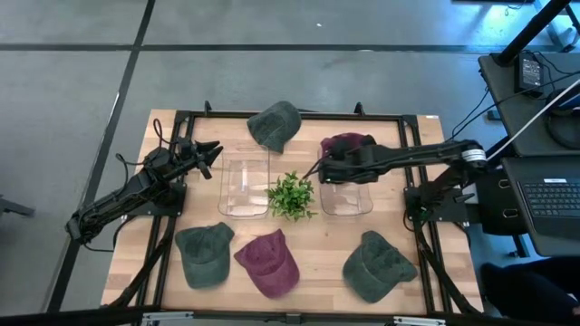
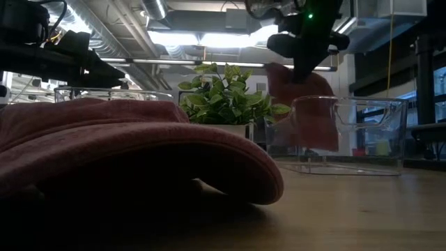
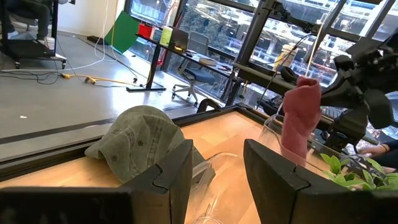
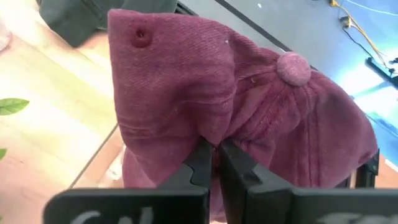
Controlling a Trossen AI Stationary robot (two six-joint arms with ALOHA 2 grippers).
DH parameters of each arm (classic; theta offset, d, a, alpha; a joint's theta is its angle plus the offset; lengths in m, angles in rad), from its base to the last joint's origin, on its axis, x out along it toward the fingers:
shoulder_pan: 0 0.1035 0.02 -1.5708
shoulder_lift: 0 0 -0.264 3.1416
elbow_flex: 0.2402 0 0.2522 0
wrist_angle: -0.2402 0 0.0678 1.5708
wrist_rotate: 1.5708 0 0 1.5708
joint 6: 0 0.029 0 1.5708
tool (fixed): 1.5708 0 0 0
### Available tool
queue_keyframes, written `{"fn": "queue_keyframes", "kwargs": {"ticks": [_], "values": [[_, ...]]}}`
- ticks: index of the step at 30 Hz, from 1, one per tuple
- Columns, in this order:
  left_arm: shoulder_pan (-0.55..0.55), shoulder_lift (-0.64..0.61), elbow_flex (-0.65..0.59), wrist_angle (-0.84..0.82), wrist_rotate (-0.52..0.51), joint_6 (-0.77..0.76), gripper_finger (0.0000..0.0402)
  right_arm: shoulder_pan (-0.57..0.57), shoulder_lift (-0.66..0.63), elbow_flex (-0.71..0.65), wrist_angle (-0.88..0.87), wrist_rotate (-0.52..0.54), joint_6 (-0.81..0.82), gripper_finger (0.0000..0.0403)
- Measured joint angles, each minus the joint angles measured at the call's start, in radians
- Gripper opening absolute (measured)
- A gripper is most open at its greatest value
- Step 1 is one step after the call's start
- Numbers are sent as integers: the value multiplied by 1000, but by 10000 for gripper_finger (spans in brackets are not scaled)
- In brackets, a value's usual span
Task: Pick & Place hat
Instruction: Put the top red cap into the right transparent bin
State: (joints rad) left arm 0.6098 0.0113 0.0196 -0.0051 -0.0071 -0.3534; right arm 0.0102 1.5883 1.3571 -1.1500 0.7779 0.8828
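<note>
Left to right: the left gripper [image 1: 210,154] waits beside the empty clear plastic bin [image 1: 245,186], fingers parted and holding nothing. A small potted green plant [image 1: 292,196] stands between the bins. The right gripper [image 1: 328,168] is pinched closed on the maroon cloth cap [image 1: 347,145], which hangs directly beneath it, above the far rim of the right clear plastic bin [image 1: 348,198]; releasing it appears next.
</note>
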Motion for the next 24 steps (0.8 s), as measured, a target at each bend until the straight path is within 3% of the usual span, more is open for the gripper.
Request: {"fn": "queue_keyframes", "kwargs": {"ticks": [4,14,24], "values": [[0,0,0,0,0,0,139,-6,27,0,22,-1,0,23],[0,0,0,0,0,0,139,-19,61,0,43,-44,-50,94],[0,0,0,1,0,0,139,-44,54,24,55,-146,-74,223]]}}
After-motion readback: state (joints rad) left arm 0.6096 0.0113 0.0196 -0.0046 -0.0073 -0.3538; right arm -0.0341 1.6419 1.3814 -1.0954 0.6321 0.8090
